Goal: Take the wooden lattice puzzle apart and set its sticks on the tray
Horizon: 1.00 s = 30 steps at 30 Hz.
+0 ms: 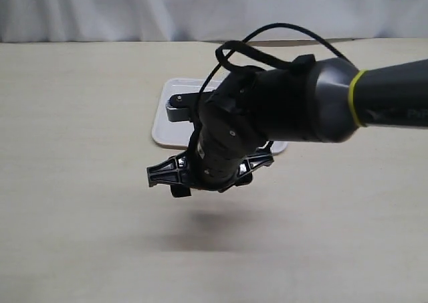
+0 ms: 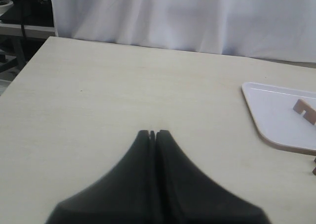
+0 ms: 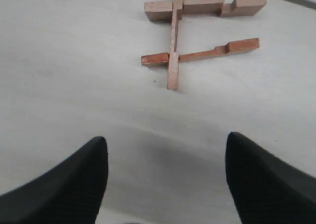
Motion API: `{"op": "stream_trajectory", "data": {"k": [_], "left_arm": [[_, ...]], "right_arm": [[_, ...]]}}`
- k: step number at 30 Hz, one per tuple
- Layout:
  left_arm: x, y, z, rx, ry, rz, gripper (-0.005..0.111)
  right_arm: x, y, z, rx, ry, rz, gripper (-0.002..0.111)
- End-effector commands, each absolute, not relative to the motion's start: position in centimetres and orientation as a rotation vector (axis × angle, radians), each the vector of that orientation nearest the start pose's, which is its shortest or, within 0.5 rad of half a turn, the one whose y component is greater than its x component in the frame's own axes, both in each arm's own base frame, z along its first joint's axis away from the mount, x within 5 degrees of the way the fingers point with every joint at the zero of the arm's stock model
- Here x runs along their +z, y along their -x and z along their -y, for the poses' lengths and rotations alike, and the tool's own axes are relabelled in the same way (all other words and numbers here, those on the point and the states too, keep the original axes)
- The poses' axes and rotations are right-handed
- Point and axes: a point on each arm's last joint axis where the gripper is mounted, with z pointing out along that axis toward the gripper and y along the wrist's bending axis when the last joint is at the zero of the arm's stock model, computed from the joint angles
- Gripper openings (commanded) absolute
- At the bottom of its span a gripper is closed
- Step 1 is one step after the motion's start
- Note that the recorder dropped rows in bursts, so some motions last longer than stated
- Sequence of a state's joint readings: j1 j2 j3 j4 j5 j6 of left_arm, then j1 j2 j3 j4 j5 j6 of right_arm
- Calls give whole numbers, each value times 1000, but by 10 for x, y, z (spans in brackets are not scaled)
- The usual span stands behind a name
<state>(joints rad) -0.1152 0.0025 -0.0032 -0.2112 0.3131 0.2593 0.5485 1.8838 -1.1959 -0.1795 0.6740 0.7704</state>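
The wooden lattice puzzle [image 3: 197, 31] lies partly taken apart on the table: two notched reddish-brown sticks [image 3: 205, 7] crossed by a third, seen in the right wrist view. My right gripper [image 3: 166, 142] hovers short of it, open, nothing between its fingers. In the exterior view that gripper [image 1: 208, 174] hangs above the table in front of the white tray [image 1: 172, 119], and the arm hides the puzzle. One loose stick [image 2: 304, 110] lies on the tray [image 2: 276, 120] in the left wrist view. My left gripper [image 2: 153, 133] is shut and empty, well away from the tray.
The right arm [image 1: 321, 102] reaches in from the right and covers much of the tray. White curtain [image 1: 200, 9] runs along the table's far edge. Small brown pieces [image 2: 314, 165] show at the frame edge just past the tray's rim.
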Motion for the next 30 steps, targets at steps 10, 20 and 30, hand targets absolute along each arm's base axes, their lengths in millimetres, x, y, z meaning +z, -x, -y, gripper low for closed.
{"op": "stream_trajectory", "data": {"k": [10,20,30], "left_arm": [[186,-53,11,-88,-193,-1771,0],[186,-53,11,-88,-193,-1771,0],[186,-53,11,-88,-193,-1771,0]], "right_arm": [[124,-350,-174,-24,50,-2807,60],[116,-353,-173,1,40,-2802,60],[116,-354,-176,51,6,-2793,42]]}}
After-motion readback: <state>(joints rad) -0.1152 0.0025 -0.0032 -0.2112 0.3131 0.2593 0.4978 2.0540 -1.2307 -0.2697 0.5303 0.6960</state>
